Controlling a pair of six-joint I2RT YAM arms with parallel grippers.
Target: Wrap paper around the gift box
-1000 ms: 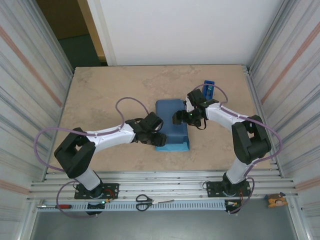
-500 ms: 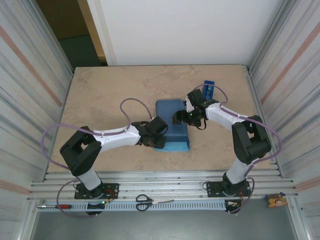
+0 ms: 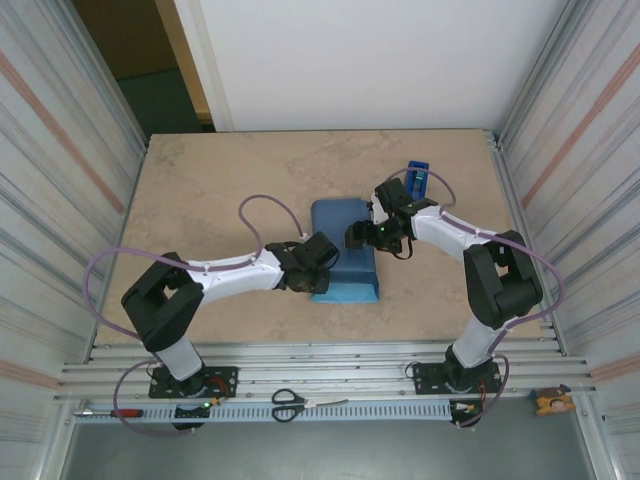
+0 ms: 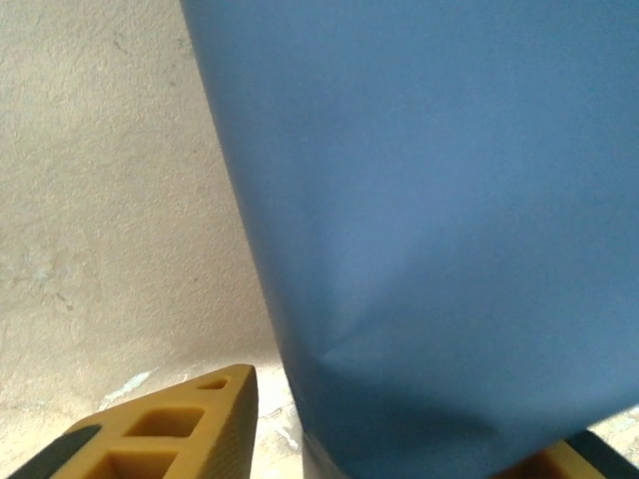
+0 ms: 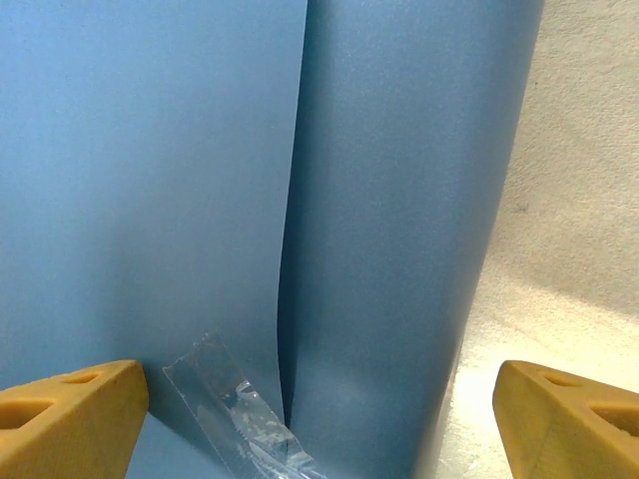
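Since a second ago, the left hand (image 3: pixel 320 278) has been partly closed at the paper's near left corner, while the right hand (image 3: pixel 357 237) has been kept in place. The paper is found folded into a blue parcel at mid-counter (image 3: pixel 200 200). In the left wrist view the paper's edge is seen between the yellow fingers (image 4: pixel 170 429); whether it is gripped cannot be told. The right hand is held wide open over the paper's right side, above a lengthwise seam where a strip of clear tape (image 5: pixel 240 409) lies. A tape dispenser (image 3: pixel 417 178) is noted beyond the paper's far right corner.
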